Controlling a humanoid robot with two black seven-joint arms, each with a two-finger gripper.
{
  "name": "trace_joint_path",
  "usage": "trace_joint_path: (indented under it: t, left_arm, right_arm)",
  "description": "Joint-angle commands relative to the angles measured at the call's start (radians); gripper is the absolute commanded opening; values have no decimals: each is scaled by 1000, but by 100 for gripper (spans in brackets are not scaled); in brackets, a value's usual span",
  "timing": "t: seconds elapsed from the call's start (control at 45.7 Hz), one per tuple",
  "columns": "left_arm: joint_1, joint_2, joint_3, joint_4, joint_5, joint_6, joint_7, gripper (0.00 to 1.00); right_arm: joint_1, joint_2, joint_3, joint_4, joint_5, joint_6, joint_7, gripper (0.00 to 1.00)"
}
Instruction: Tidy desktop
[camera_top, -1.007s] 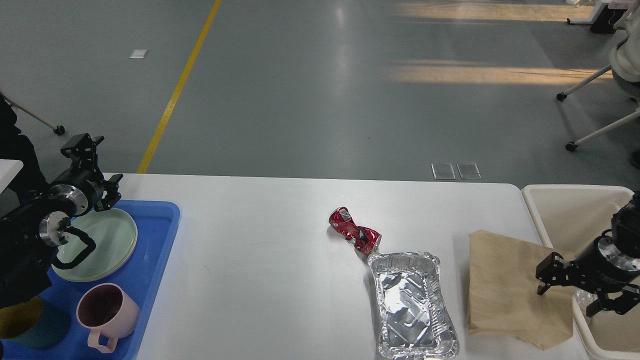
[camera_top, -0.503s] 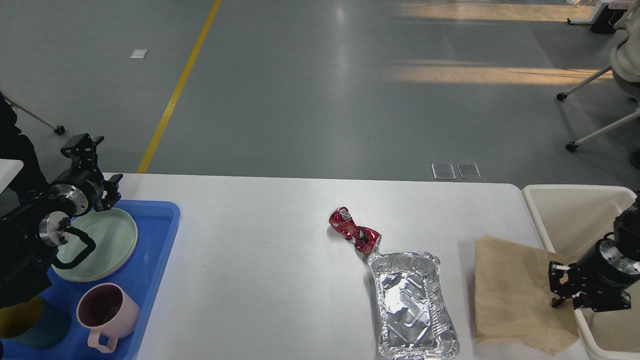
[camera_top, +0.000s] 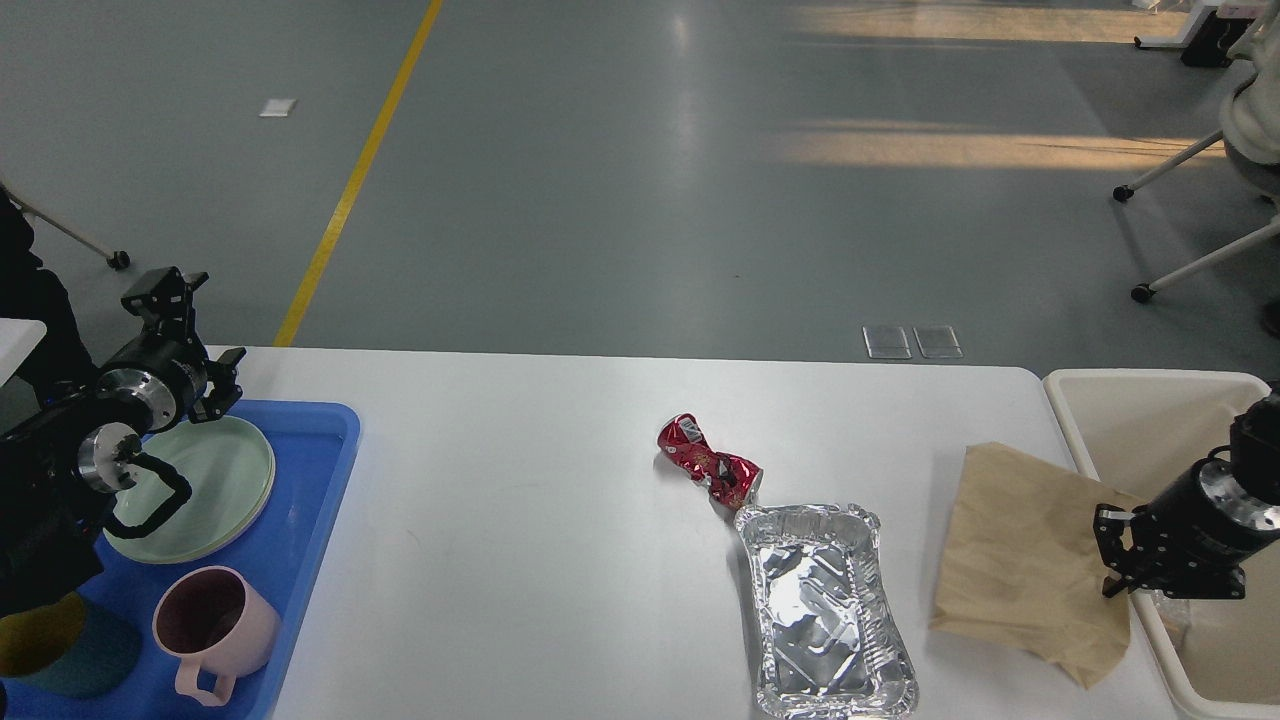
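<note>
On the white desktop (camera_top: 500, 500) a crushed red can (camera_top: 708, 468) lies near the middle, touching the far corner of an empty foil tray (camera_top: 762, 600). A brown paper bag (camera_top: 1015, 550) lies at the right, its right edge raised over the rim of the cream bin (camera_top: 1140, 382). My right gripper (camera_top: 1118, 553) is shut on that raised edge. At the far left, over the blue tray (camera_top: 320, 480), my left gripper (camera_top: 198, 332) hangs open with nothing in it.
The blue tray carries a pale green plate (camera_top: 215, 490), a pink mug (camera_top: 215, 625) and a teal and yellow cup (camera_top: 60, 650). The cream bin stands off the desktop's right end. Office chair legs (camera_top: 1180, 165) stand on the floor at the far right.
My right gripper went from open to shut on the bag's right edge. The bag has since turned and shifted a little toward the far side of the desktop. The left arm has not moved.
</note>
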Motion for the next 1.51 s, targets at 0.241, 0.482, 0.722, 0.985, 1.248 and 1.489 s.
trace_joint_path:
  t: [0.241,0.482,0.722,0.985,1.248,1.489]
  left_arm:
    - [0,0,0,0,0,-1,0,96]
    - [0,0,0,0,0,1,0,96]
    - [0,0,0,0,0,-1,0,96]
    - [0,0,0,0,0,-1,0,96]
    - [0,0,0,0,0,-1,0,96]
    - [0,0,0,0,0,1,0,96]
  right_arm:
    - [66,-46,-4,3,1,0,0,0]
    - [133,-98,-9,14,1,0,2,0]
    - [254,-146,-24,15,-2,0,0,0]
    - [392,-166,-40,8,-7,0,-11,0]
    - [489,-166,-40,1,-14,0,-49,0]
    - [527,-163,-40,-35,-18,0,-64,0]
